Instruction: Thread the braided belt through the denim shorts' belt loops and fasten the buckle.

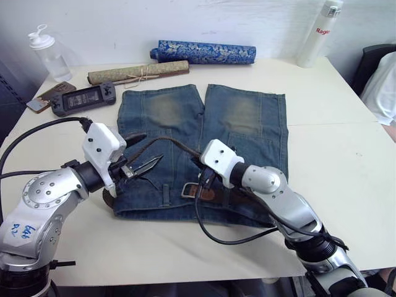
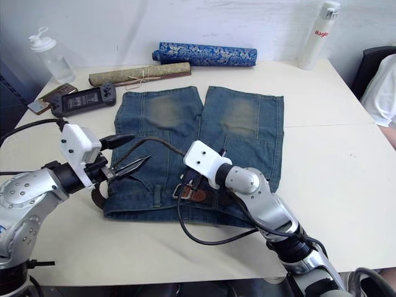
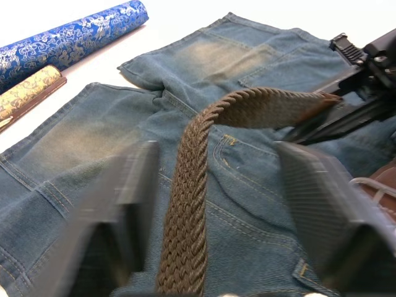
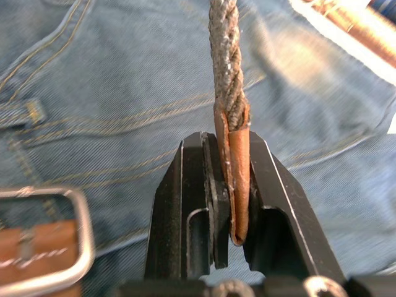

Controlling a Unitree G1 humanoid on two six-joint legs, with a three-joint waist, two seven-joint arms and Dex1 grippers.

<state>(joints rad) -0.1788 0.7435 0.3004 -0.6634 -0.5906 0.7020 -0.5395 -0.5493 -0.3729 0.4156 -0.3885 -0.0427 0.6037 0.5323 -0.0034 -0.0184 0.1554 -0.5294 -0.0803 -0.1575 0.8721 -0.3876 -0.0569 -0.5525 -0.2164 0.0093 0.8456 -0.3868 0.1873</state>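
The denim shorts (image 1: pixel 241 124) lie flat on the white table (image 1: pixel 334 154), waistband toward me. The braided belt (image 1: pixel 164 141) lies along the waistband, and its free end rises in an arc above the shorts. My right gripper (image 4: pixel 226 145) is shut on the belt's reddish-brown leather tip (image 4: pixel 238 185), just above the silver buckle (image 1: pixel 188 190), which rests on the waistband. My left gripper (image 1: pixel 151 147) is open, and the woven strap (image 3: pixel 185 204) runs between its spread fingers without being pinched. One belt loop (image 1: pixel 166 195) shows left of the buckle.
Along the table's far edge lie a blue patterned roll (image 1: pixel 204 52) and a tan rolled mat (image 1: pixel 137 72). A handheld game console (image 1: pixel 82 99) and a clear bottle (image 1: pixel 49 55) are at the far left, a white bottle (image 1: pixel 318 34) at the far right. A person's sleeve (image 1: pixel 383 86) shows at the right edge.
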